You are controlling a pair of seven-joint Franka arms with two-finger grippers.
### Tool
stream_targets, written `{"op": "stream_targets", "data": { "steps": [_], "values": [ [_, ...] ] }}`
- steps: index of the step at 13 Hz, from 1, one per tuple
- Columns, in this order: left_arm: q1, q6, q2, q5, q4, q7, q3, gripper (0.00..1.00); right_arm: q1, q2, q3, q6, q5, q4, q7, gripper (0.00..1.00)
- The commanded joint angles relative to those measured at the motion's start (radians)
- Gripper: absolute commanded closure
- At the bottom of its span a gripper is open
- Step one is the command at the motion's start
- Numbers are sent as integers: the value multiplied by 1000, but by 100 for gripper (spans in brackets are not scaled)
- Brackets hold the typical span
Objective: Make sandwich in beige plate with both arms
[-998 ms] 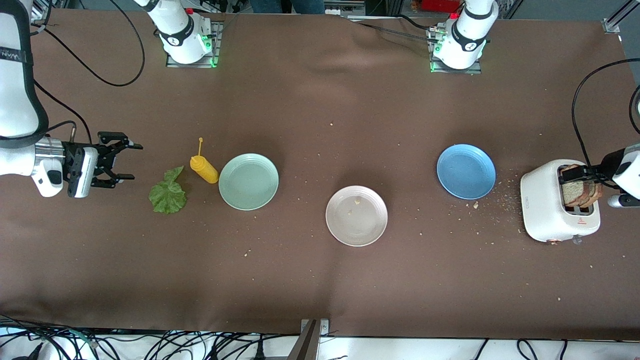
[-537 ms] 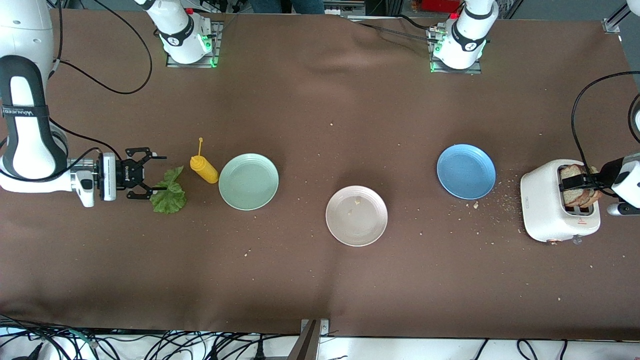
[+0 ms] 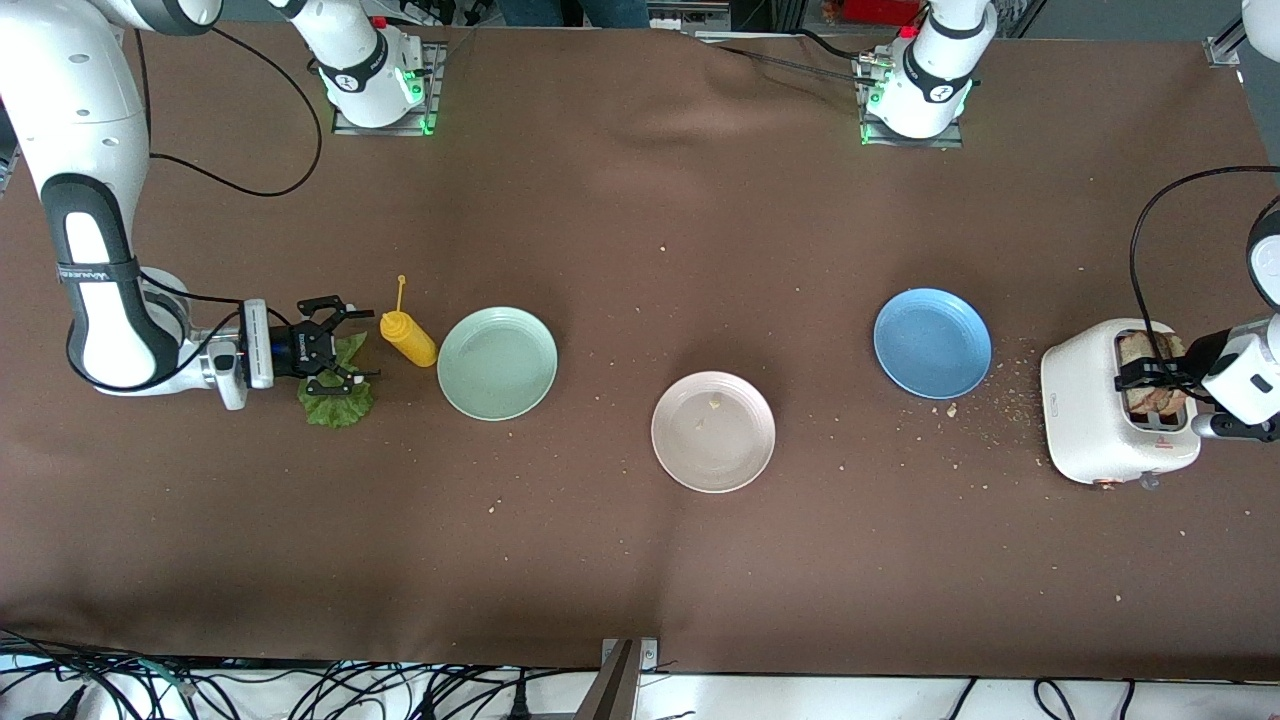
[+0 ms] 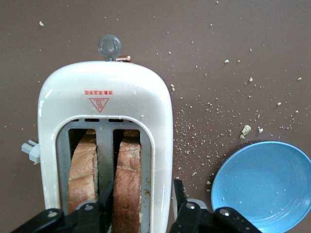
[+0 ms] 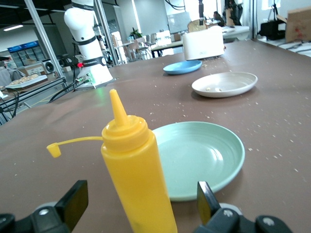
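A white toaster [image 3: 1115, 415] stands at the left arm's end of the brown table [image 3: 640, 560], and each of its two slots holds a slice of brown bread [image 4: 127, 182] standing on edge; a red triangle mark and a line of red writing too small to read sit on its top; the left gripper [image 3: 1150, 372] is down over the slots with its fingers [image 4: 103, 201] part-way closed on either side of one slice, one finger in the gap between the slices and the other outside the slot wall, though whether they actually pinch the bread I cannot tell; crumbs are scattered on the table between the toaster and the blue plate [image 3: 932, 343], which holds nothing; the beige plate [image 3: 713, 431] lies near the middle of the table, nearer the front camera than the other two plates, with only a few crumbs on it; the mint-green plate [image 3: 497, 362] is bare; just beside it, toward the right arm's end, lies a yellow squeeze bottle [image 3: 407, 337] with its cap hanging off on a strap; the right gripper [image 3: 335, 345] hovers low over the lettuce leaf [image 3: 338, 400], fingers spread wide and holding nothing; the right arm's grey band carries lettering that I cannot make out fully.
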Motion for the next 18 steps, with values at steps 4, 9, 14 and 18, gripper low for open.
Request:
{"op": "stream_targets", "data": {
  "steps": [4, 9, 14, 18],
  "values": [
    [5, -257, 6, 53, 229, 72, -6, 100, -4, 80, 47, -82, 57, 11, -133, 1],
    [-59, -508, 6, -13, 384, 49, -68, 100, -14, 108, 47, -109, 55, 18, -142, 60],
    [-275, -510, 170, -424, 381, -202, -75, 100, -32, 96, 44, -152, 55, 55, -135, 100],
    [-407, -323, 314, -703, 383, -212, -75, 100, -38, 47, 27, -207, 40, 83, -16, 100]
  ]
}}
